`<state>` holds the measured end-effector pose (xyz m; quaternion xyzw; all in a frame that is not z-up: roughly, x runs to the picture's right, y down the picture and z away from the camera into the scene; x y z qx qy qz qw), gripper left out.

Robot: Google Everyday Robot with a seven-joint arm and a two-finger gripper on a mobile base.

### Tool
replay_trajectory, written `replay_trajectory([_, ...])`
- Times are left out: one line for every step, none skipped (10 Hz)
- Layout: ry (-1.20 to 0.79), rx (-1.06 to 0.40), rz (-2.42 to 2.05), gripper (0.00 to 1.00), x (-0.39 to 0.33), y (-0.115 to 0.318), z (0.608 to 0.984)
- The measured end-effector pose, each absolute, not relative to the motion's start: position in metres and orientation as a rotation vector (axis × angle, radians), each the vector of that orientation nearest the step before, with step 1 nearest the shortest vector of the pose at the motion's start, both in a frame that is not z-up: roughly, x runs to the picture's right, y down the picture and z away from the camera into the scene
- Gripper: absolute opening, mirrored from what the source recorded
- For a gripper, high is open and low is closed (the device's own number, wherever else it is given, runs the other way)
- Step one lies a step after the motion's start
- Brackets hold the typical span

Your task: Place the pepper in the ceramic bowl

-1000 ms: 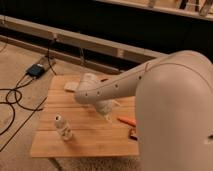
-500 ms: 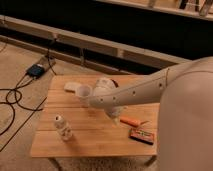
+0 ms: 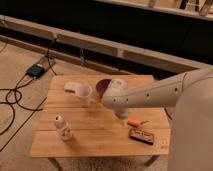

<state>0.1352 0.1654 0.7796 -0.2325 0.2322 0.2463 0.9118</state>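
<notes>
Over the table [image 3: 95, 137], the gripper [image 3: 121, 114] is hanging spread and empty, having swung closer to the pepper [image 3: 133, 122], which is lying just right of it. The ceramic bowl [image 3: 102, 86] is sitting behind, so a grasp is probably coming next.

The tool [image 3: 121, 113] is hanging low over the middle-right of the tabletop [image 3: 95, 139], its pale arm [image 3: 160, 92] extending from the right and covering the right part of the ceramic bowl [image 3: 102, 86] at the back. The translucent cup [image 3: 83, 94] is standing just left of the bowl and a flat pale object [image 3: 71, 86] is lying further left, crowding that back strip, while the pepper [image 3: 134, 122] and the dark box [image 3: 141, 135] are lying close together just right of the tool. Bare boards are stretching across the front middle, between the small white bottle [image 3: 63, 127] at front left and the box.
</notes>
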Motion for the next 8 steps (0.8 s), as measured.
replay_trajectory([0.471,-0.489,0.503,0.65,0.141,0.165,0.784])
replay_trajectory([0.46,-0.504,0.497,0.65,0.144,0.166,0.791])
replay_trajectory([0.452,-0.514,0.491,0.65,0.145,0.166,0.796])
replay_trajectory([0.443,-0.531,0.493,0.65,0.147,0.167,0.803])
replay_trajectory([0.438,-0.543,0.502,0.65,0.148,0.168,0.809])
replay_trajectory([0.435,-0.551,0.509,0.65,0.148,0.169,0.814])
replay_trajectory([0.434,-0.562,0.526,0.65,0.149,0.17,0.822])
replay_trajectory([0.433,-0.566,0.535,0.65,0.148,0.17,0.827])
